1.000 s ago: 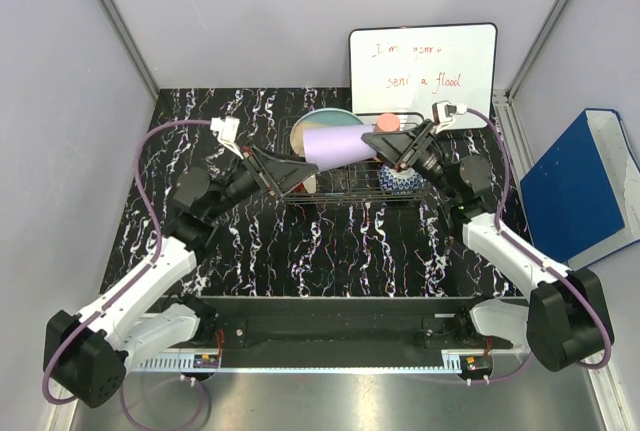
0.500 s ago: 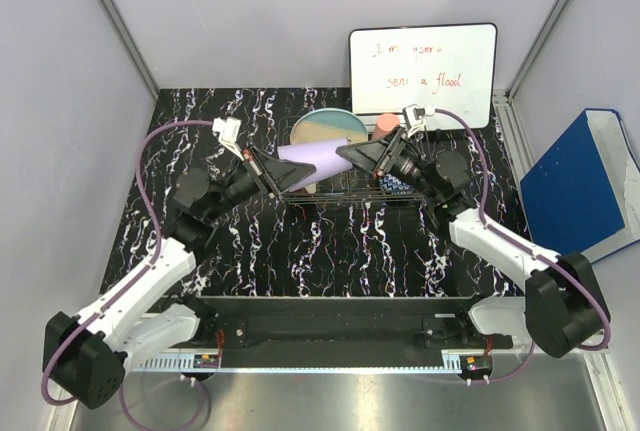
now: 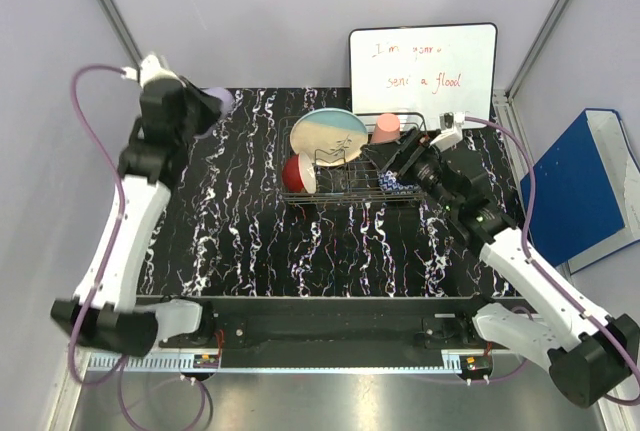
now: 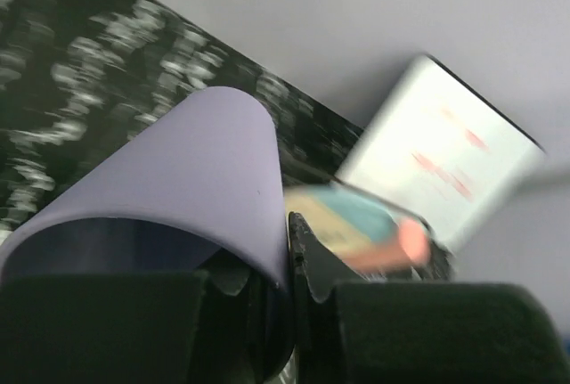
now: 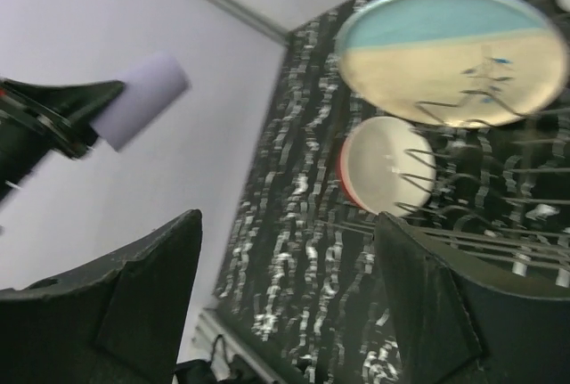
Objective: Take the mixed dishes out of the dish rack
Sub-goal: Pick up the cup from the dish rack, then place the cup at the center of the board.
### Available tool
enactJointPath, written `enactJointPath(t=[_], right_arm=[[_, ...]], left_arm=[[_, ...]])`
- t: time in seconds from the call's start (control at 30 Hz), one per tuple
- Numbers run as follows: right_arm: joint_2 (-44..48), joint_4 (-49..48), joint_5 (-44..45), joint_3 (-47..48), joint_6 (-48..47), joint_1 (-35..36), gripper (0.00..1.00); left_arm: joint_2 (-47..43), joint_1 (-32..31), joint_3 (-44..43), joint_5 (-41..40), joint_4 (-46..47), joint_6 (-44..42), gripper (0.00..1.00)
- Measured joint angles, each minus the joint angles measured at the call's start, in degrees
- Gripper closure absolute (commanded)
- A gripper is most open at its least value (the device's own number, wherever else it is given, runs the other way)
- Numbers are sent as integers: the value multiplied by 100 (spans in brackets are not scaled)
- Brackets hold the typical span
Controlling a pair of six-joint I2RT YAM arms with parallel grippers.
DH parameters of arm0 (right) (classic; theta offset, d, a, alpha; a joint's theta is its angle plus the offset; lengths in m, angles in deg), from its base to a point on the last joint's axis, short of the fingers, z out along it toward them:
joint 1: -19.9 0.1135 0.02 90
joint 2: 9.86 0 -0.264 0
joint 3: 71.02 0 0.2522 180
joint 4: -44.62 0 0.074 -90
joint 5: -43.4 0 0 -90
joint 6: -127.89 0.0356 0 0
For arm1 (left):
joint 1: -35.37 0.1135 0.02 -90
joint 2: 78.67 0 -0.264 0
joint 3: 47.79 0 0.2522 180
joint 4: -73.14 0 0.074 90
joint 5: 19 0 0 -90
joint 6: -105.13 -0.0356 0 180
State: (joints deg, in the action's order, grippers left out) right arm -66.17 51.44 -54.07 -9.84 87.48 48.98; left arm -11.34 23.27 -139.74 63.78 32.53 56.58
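The lavender cup (image 3: 220, 104) hangs high over the table's far left corner, with my left gripper (image 3: 202, 111) shut on its rim. In the left wrist view the cup (image 4: 178, 183) fills the middle and my left gripper (image 4: 278, 257) pinches its wall. The black wire dish rack (image 3: 345, 189) holds the blue-and-cream plate (image 3: 327, 134), the salmon-pink cup (image 3: 386, 128), the red bowl (image 3: 296, 175) and a blue patterned bowl (image 3: 391, 182). My right gripper (image 3: 392, 163) stands open over the rack's right part, holding nothing. Its wrist view shows the plate (image 5: 454, 54) and the red bowl (image 5: 389, 166).
A white board with red writing (image 3: 422, 64) leans behind the rack. A blue bin (image 3: 580, 186) sits off the table's right edge. Grey walls enclose the black marbled table (image 3: 250, 241) on the left and at the back.
My left arm has taken the lavender cup from my right gripper in mid-air and swung it to the far left. My right gripper has drawn back to the right and opened wider.
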Motion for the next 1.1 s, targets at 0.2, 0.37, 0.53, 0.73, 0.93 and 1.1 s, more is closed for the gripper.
enactJointPath(t=[0.2,0.37,0.53,0.73,0.93,1.1], right_arm=[[35,1453,776,190,-323,0,12],[317,2437,1126,190,-575,0,11],[817,2909,1440,190,-896,0,12],[717,3067,1550,186,-1121,0,11],[229,3071,1482,160,-1139,0,11],[50,3053,1377,142,-1137,0,11]], left_arm=[[2468,614,-2837,-1574,-1635,-240,100],[4470,1143,-4301,-1965,-2820,-199,100],[5700,1917,-4376,-1808,-3418,-249,100],[6087,2363,-4437,-1720,-3652,-435,100],[6100,2291,-4500,-1491,-3550,-603,100],[6164,2343,-4522,-946,-3390,-675,100]])
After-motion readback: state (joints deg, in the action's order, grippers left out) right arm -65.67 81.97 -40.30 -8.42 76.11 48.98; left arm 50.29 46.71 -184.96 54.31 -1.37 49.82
